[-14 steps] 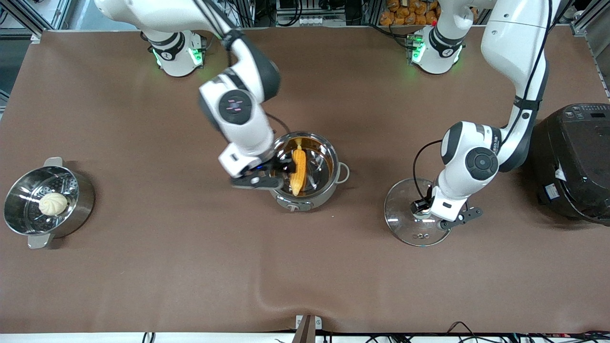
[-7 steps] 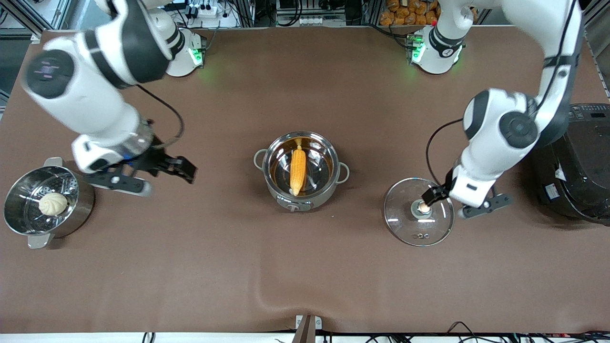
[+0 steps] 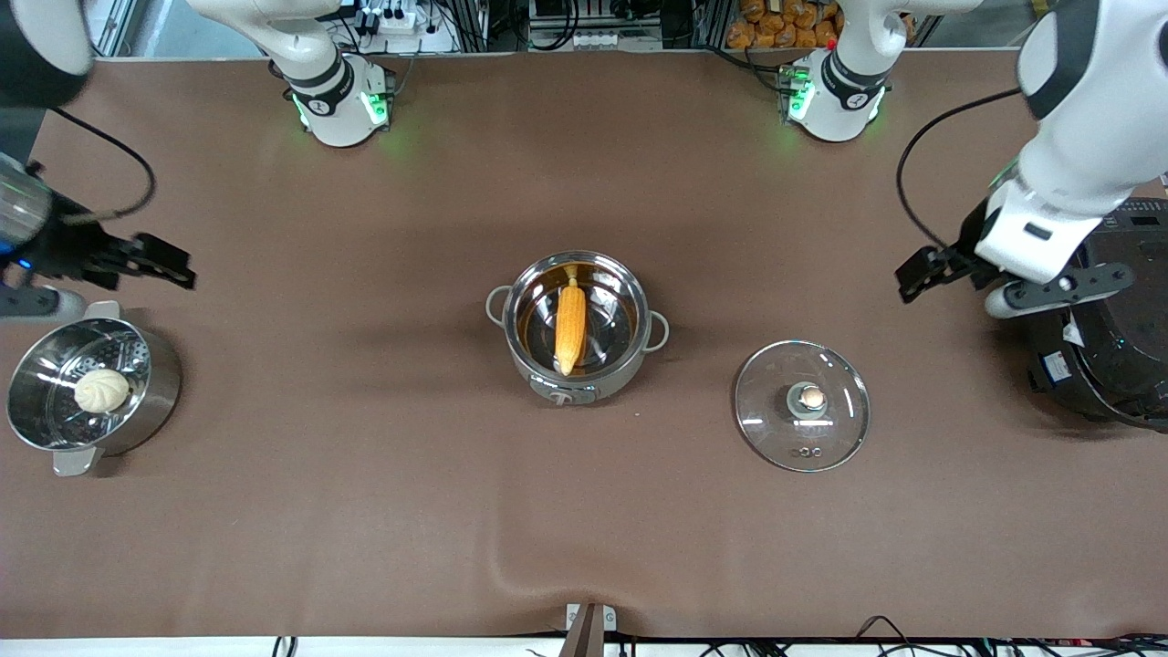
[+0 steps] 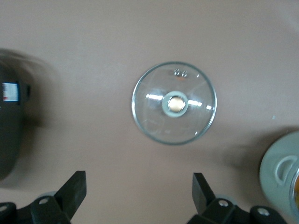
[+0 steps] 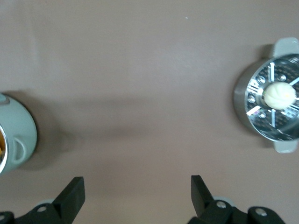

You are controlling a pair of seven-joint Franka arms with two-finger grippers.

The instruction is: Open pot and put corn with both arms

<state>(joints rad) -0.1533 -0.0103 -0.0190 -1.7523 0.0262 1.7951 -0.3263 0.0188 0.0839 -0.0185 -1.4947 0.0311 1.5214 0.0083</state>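
Now both grippers (image 3: pixel 917 274) (image 3: pixel 160 260) farther from pot (image 3: pixel 577 328), corn (image 3: pixel 570 326) unmoved.

Shiny steel pot (image 3: pixel 578 328), clear glass lid (image 3: pixel 802 405), matt brown tablecloth (image 3: pixel 365 511)

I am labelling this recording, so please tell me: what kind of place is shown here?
Probably a robotics lab set up as a mock kitchen: a brown-covered table, a shiny steel pot holding a yellow-orange corn cob, and cables along the table's edges.

white bun (image 3: pixel 101 391) in the steamer pot (image 3: pixel 155 388); black cooker (image 3: pixel 1109 328) at table's end.
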